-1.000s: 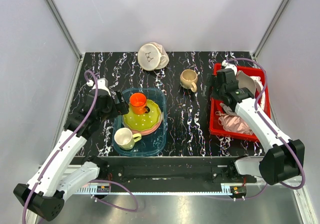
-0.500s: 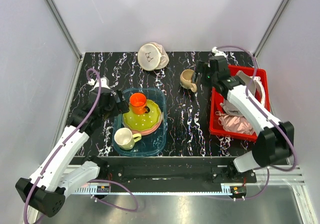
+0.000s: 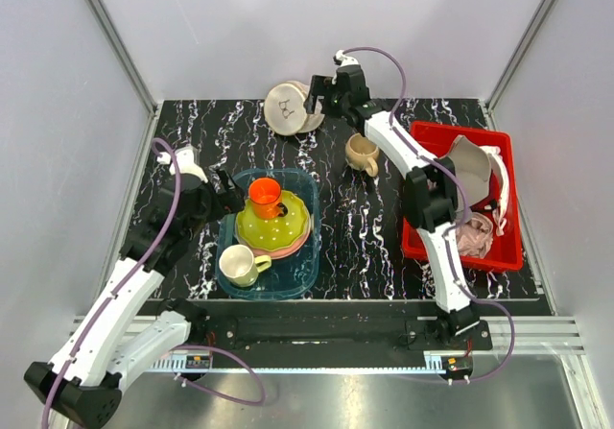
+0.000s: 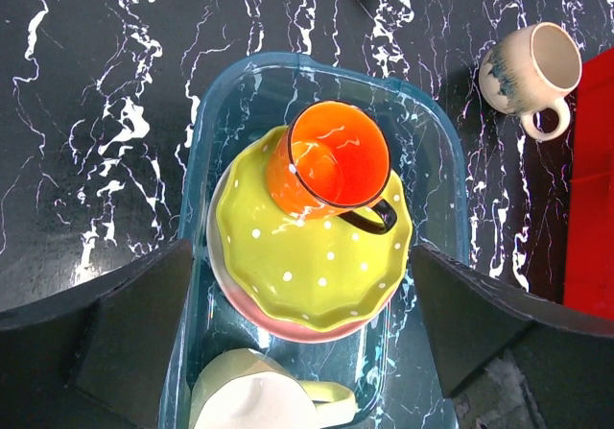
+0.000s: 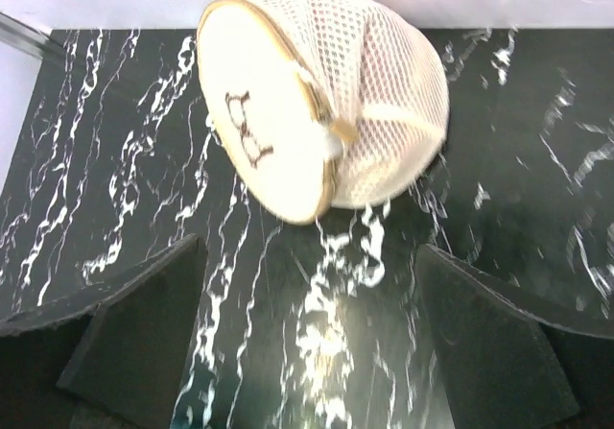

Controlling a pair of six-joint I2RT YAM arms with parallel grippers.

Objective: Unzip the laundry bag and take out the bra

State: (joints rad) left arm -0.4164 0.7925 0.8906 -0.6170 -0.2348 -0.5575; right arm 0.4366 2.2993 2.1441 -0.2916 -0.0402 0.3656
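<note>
The laundry bag (image 3: 291, 108) is a round off-white mesh pouch with a black line drawing. It stands on edge at the back of the table and looks zipped shut; it also shows in the right wrist view (image 5: 317, 93). The peach-orange bra is hidden from view. My right gripper (image 3: 320, 94) is open and empty just right of the bag; in its own view (image 5: 307, 338) it hovers over bare table a little short of the bag. My left gripper (image 3: 230, 195) is open and empty, above the blue bin's left side (image 4: 302, 343).
A blue bin (image 3: 301, 274) holds green and pink plates (image 3: 271, 227), an orange cup (image 3: 265, 195) and a pale yellow mug (image 3: 240, 266). A beige mug (image 3: 362, 153) stands mid-table. A red bin (image 3: 418, 247) at right holds a grey-beige bra (image 3: 470, 163) and a pink garment (image 3: 475, 237).
My right arm has swung from over the red bin, past the beige mug, to the back of the table beside the laundry bag. The left arm shifted only slightly.
</note>
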